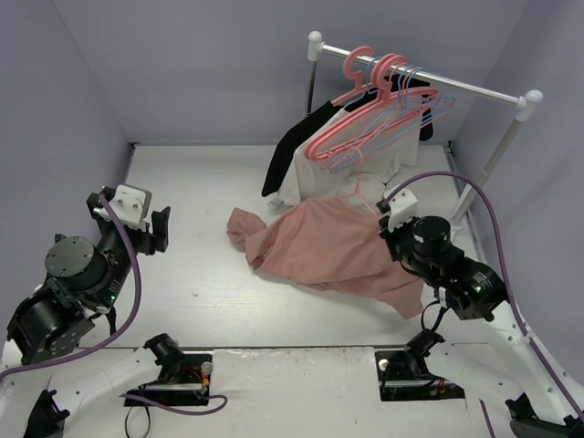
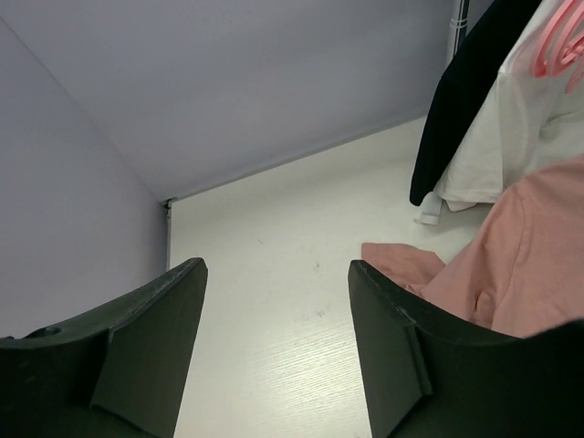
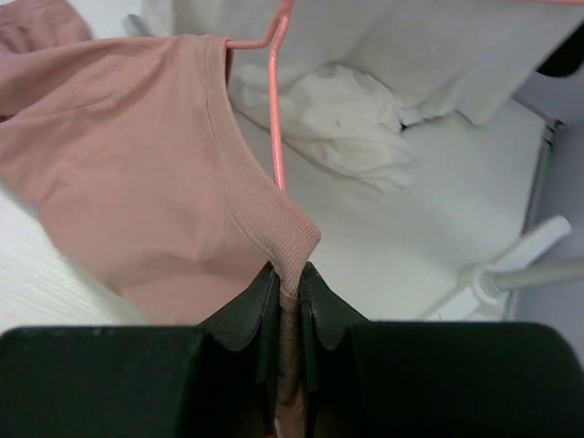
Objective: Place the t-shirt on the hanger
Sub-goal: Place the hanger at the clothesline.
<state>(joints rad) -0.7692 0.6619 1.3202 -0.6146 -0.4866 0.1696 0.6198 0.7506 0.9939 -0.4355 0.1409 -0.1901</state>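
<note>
The salmon-pink t-shirt (image 1: 319, 246) lies spread on the white table, right of the middle, below the clothes rack. My right gripper (image 1: 394, 228) is at its right edge, shut on the ribbed collar (image 3: 274, 224), which is pinched between the jaws (image 3: 289, 276). The thin pale-pink hanger (image 3: 276, 119) runs as a slim wire out of the neck opening; one shoulder of its frame shows outside the cloth. My left gripper (image 1: 161, 228) is open and empty, well to the left of the shirt; in its own view (image 2: 278, 269) the shirt's sleeve (image 2: 401, 265) lies just beyond the right finger.
A white rack bar (image 1: 456, 87) at the back right carries coral-pink hangers (image 1: 374, 82), lilac hangers (image 1: 429, 109), a white garment (image 1: 319, 173) and a black garment (image 1: 283, 155). The rack's leg (image 1: 484, 169) stands right of my right arm. Grey walls enclose the table.
</note>
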